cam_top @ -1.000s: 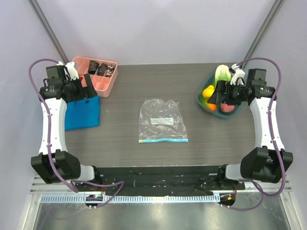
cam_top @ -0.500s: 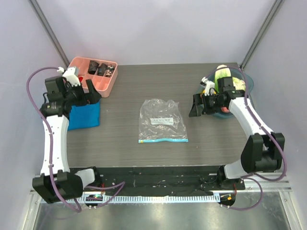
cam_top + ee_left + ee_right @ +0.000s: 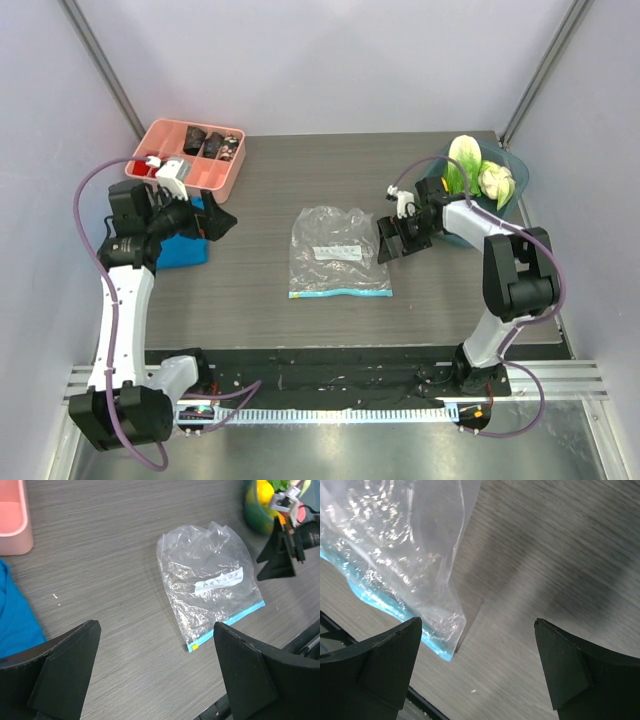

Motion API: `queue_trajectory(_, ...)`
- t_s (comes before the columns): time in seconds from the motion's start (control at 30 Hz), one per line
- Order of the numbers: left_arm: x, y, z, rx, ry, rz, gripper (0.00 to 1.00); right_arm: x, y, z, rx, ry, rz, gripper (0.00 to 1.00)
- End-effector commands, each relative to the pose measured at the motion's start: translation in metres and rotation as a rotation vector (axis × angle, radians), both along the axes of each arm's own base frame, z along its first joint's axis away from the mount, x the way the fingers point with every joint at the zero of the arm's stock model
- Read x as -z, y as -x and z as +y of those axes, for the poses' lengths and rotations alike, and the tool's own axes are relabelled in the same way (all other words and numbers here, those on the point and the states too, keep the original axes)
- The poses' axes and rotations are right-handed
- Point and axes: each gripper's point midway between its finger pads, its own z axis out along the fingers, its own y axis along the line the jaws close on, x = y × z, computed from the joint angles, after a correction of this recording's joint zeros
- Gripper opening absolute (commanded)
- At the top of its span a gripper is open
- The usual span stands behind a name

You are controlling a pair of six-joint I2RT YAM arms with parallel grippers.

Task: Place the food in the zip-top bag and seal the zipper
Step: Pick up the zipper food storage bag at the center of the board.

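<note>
Bag (image 3: 338, 253) flat mid-table, zipper (image 3: 340, 294) at near edge. Food (image 3: 468, 165) in bowl (image 3: 522, 172), far right. Right gripper (image 3: 392, 242) spread, just beside bag. Left gripper (image 3: 222, 222) spread, beside cloth (image 3: 180, 252), near tray (image 3: 225, 180).

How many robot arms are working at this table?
2. The left arm is at the left, over the blue cloth. The right arm is at the right, bent between the bowl and the bag.

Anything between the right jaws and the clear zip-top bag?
Nothing visible. The right jaws stand open just beside the right edge of the clear, crinkly plastic zip-top bag; only bare grey wood-grain table lies between them.
</note>
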Motion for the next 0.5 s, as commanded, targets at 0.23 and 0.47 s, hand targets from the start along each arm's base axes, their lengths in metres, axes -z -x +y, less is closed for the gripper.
queue_trajectory(0.23, 0.018, 0.019, -0.018, 0.156, -0.086, -0.073, 1.00, 0.003, -0.012, 0.048, -0.124, -0.151, -0.027, 0.45)
queue_trajectory(0.47, 0.062, 0.045, -0.038, 0.336, -0.328, -0.115, 0.95, -0.065, -0.018, 0.075, -0.074, -0.326, 0.030, 0.01)
